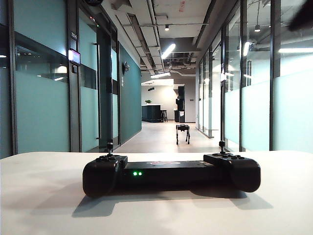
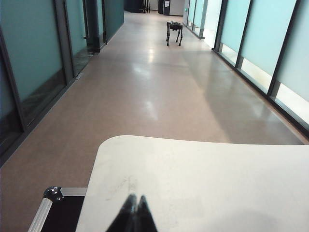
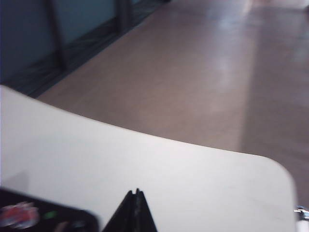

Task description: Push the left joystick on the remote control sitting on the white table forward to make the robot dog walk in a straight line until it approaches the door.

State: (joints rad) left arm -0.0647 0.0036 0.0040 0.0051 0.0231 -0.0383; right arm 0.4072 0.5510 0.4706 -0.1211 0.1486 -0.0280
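Note:
The black remote control lies on the white table, green lights lit. Its left joystick stands upright and untouched on the left lobe. The robot dog stands far down the corridor and also shows in the left wrist view. My left gripper is shut and empty above the table's bare corner. My right gripper is shut and empty over the table, beside the remote's end with the reddish logo and not touching it. I cannot tell which door the task means.
Glass walls and dark door frames line both sides of the corridor. A black case with a metal edge sits beside the table. The table's rounded far edge drops to the floor. A dark blurred shape hangs at the upper right.

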